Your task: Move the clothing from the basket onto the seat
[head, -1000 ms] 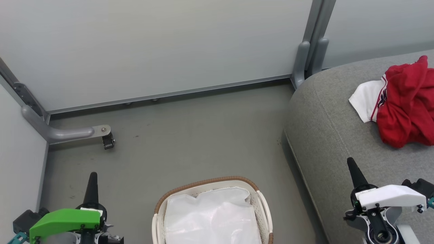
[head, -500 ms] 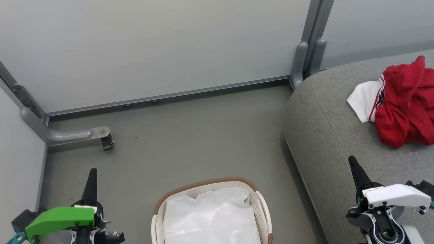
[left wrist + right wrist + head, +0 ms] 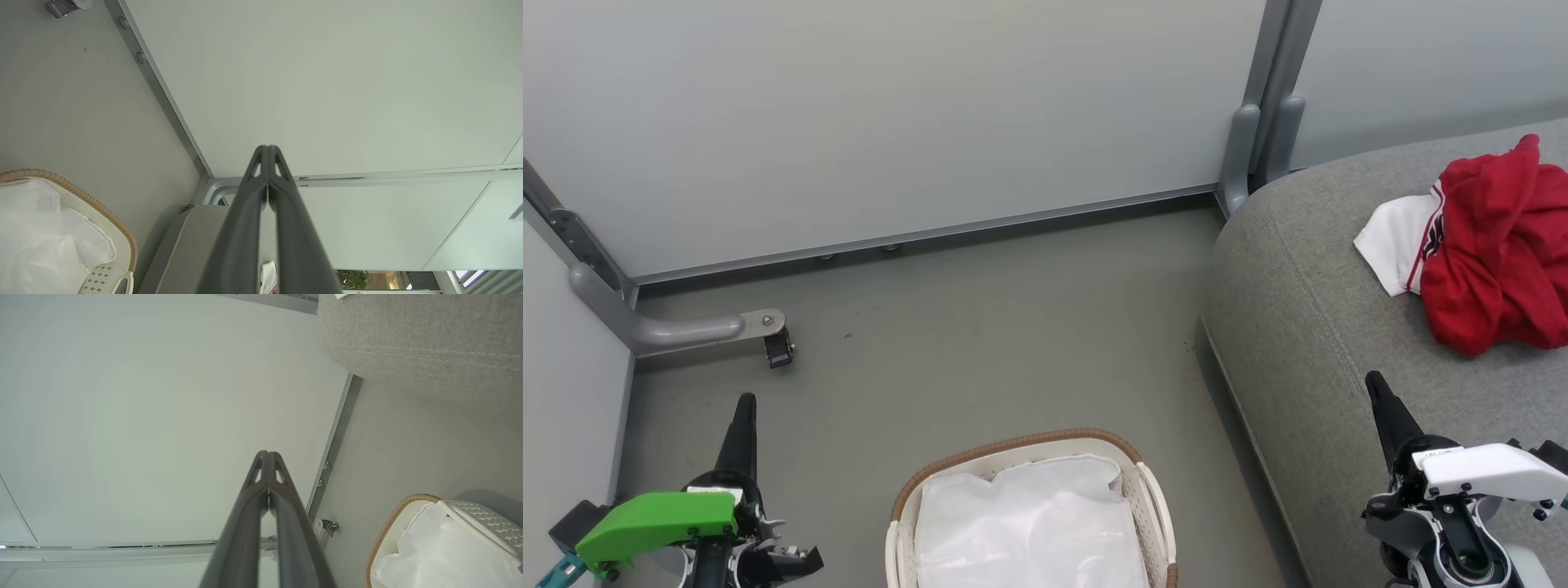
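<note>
Crumpled soft red jerseys with white panels (image 3: 1494,253) lie on the big grey fabric sofa cushion (image 3: 1307,327), ahead and right of the right gripper (image 3: 1376,382). Between it and the left gripper (image 3: 745,402), the oval white plastic basket with a brown woven rim (image 3: 1013,443) seems to hold just its white liner (image 3: 1029,523), though its near end is cut off. Both grippers are pinched closed and empty. The job looks finished.

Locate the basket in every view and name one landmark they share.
Head view: the basket sits at bottom centre.
Left wrist view: it is in the lower left corner.
Right wrist view: it is in the lower right corner.
Shared landmark: the small caster, also seen from both wrists.
</note>
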Controlling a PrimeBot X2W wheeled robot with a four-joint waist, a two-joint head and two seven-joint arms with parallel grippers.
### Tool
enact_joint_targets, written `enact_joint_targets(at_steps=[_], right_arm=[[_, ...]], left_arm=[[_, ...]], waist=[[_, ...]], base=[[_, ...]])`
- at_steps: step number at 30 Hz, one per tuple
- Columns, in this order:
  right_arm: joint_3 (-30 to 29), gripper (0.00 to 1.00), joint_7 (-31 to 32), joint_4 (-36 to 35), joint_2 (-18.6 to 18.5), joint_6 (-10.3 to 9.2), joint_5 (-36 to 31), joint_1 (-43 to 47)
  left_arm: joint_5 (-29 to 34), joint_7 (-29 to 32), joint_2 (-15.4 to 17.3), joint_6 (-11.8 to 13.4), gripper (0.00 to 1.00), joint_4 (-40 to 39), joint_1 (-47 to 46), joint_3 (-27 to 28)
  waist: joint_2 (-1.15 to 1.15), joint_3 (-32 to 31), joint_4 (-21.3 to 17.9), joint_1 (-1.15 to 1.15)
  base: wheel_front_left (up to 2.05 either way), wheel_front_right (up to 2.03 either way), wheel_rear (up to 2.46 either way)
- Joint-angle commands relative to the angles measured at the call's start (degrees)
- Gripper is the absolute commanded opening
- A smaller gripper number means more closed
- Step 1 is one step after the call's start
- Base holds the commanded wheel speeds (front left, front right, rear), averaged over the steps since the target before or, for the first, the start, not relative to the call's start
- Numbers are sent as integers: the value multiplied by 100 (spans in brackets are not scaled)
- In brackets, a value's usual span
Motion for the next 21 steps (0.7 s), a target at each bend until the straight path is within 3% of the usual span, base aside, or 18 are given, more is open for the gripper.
enact_joint_targets(at_steps=[1, 21], right_arm=[[-32, 0, 40, -50, -35, 0, 127, 41], [-103, 0, 201, -115, -38, -1, 762, 66]], left_arm=[[-121, 32, 38, -27, 0, -48, -114, 33], [-708, 200, 41, -34, 0, -112, -150, 63]], waist=[[0, -3, -4, 0], [0, -35, -41, 0]], base=[[0, 0, 0], [0, 0, 0]])
